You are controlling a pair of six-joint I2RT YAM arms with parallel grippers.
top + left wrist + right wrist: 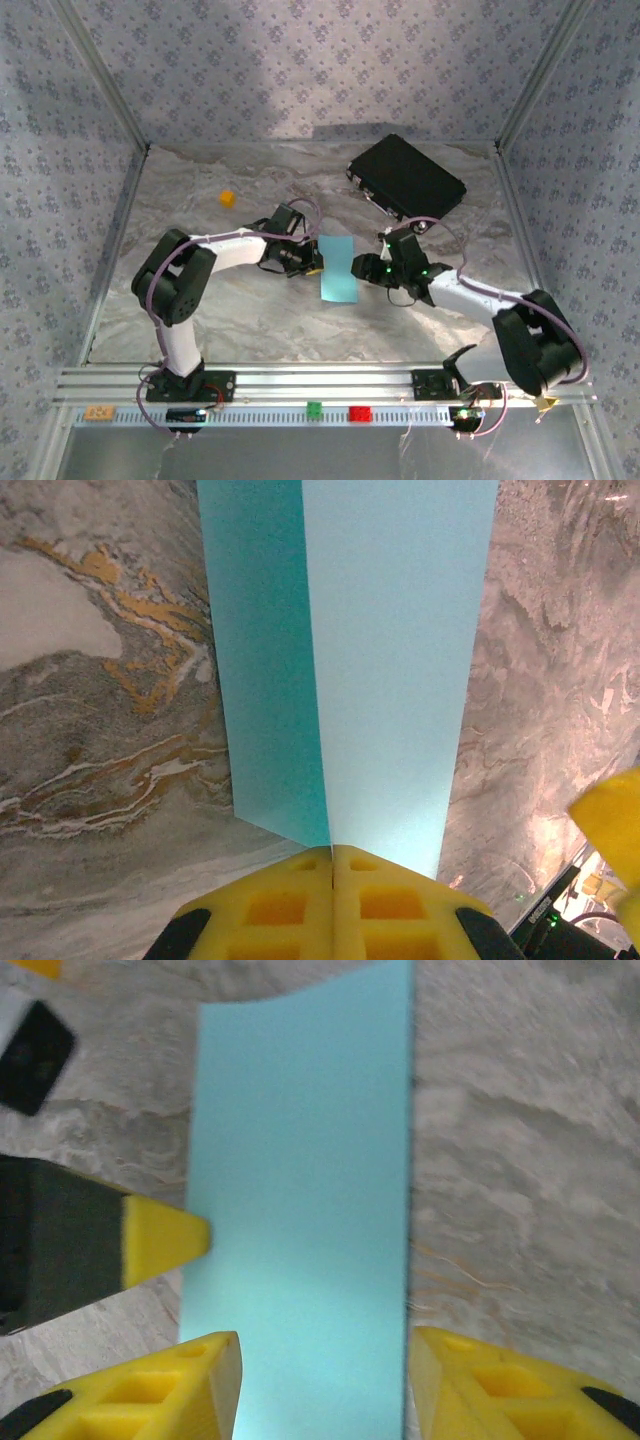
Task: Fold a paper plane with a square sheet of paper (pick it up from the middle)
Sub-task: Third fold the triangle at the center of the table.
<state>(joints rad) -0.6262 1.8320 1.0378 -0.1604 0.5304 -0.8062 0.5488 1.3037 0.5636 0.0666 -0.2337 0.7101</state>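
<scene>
The square sheet of paper, light blue, lies mid-table folded into a long narrow rectangle. In the left wrist view the paper shows two layers that part in a V from a crease. My left gripper is shut on the crease end, its yellow pads pressed together. From the top it sits at the sheet's left edge. My right gripper is open, one finger either side of the paper, at the sheet's right side. The left gripper's yellow tip touches the paper's edge. The paper plane is not made yet.
A black rectangular case lies at the back right. A tiny orange cube sits at the back left. Patterned walls close in three sides. A green block and a red block rest on the front rail.
</scene>
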